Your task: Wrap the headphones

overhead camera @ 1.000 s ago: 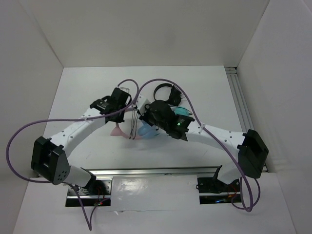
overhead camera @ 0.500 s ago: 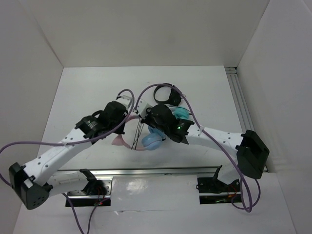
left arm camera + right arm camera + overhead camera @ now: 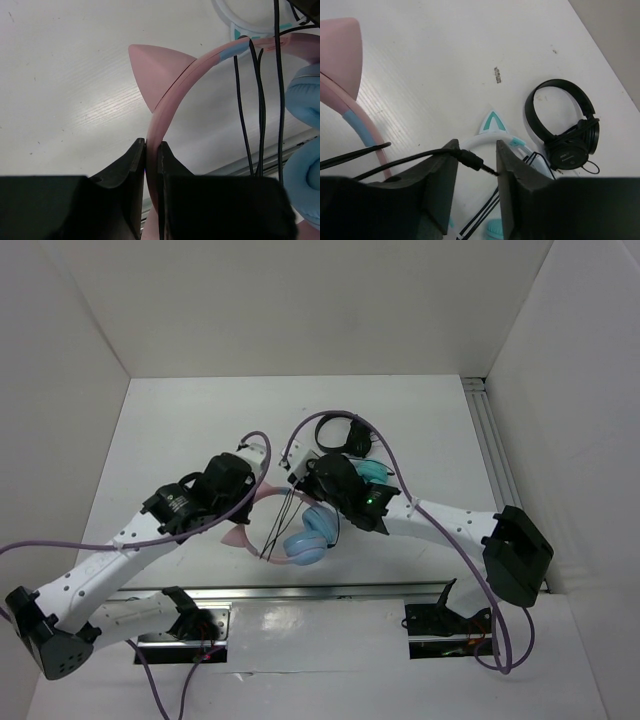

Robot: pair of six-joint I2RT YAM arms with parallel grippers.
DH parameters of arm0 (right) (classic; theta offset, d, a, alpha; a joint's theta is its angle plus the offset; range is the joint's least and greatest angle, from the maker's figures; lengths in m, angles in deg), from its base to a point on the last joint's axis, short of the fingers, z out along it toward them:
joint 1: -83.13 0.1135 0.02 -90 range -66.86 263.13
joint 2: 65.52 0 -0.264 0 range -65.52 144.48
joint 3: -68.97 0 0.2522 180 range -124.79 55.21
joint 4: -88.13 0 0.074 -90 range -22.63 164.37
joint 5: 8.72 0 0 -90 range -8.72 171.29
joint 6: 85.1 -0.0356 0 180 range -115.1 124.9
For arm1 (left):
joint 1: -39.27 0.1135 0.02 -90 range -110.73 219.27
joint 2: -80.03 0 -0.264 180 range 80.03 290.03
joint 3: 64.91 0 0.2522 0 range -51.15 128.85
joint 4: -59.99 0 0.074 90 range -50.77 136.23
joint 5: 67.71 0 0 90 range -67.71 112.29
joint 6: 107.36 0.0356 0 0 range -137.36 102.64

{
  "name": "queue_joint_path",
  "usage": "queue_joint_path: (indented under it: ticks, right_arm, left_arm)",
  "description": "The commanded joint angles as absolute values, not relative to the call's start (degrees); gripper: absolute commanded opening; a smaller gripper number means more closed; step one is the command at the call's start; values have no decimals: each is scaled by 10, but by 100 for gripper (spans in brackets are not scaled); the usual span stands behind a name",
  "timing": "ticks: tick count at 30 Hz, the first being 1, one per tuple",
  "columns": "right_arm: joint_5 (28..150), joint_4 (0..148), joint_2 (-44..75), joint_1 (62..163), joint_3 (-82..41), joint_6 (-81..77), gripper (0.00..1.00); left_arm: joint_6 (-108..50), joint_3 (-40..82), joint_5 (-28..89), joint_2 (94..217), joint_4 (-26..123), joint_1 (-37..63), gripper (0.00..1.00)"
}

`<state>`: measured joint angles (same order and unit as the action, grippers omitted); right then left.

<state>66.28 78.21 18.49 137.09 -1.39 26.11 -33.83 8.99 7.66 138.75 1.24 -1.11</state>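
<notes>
Starting with the left pincer (image 3: 151, 146): its fingers are pressed together on the pink headband (image 3: 172, 82) of the headphones (image 3: 308, 540), pinching it edge-on at the bottom middle of the left wrist view. From there the band curves up and to the right, with one pink cat ear (image 3: 155, 70) sticking out toward the upper left. Further right we see a few strands of the thin dark cable (image 3: 278, 100) hanging over the band and running straight down. A light-blue ear cup (image 3: 306, 97) fills the right edge, and the white table (image 3: 60, 75) sits behind all of it.

The right pincer (image 3: 476, 150) is spread. The cable's plug (image 3: 472, 160) lies slantwise across the gap, and we can't tell if either finger actually touches it. Beyond those fingers there's a white and teal pair (image 3: 492, 121) on the table just past the gap, and a black pair (image 3: 568, 152) toward the right of that frame.

From the top camera, the headphones sit mid-frame between the two pincers, blue cup lowest, just below the right wrist.
</notes>
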Motion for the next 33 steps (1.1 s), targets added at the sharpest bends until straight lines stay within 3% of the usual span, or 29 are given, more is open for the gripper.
queue_joint_path:
  ticks: [1, 5, 7, 12, 19, 27, 33]
  right_arm:
    - [619, 811, 177, 1360, -12, 259, 45]
    - [613, 811, 177, 1360, -12, 259, 47]
    - [608, 811, 177, 1355, -12, 254, 89]
    - [603, 811, 177, 1344, -17, 248, 100]
    - [578, 811, 184, 1327, -29, 227, 100]
    - [475, 743, 153, 1311, -76, 98, 100]
    - [546, 672, 60, 1311, -51, 4, 100]
  left_arm:
    - [-351, 110, 74, 1402, 16, -16, 0]
    - [-362, 127, 30, 1428, 8, 0, 0]
    - [-368, 127, 18, 1428, 3, 10, 0]
    - [-363, 127, 61, 1407, 35, 48, 0]
    - [-344, 110, 132, 1387, 58, 108, 0]
    - [-398, 122, 121, 1416, 99, 210, 0]
    - [-449, 164, 53, 1510, 154, 311, 0]
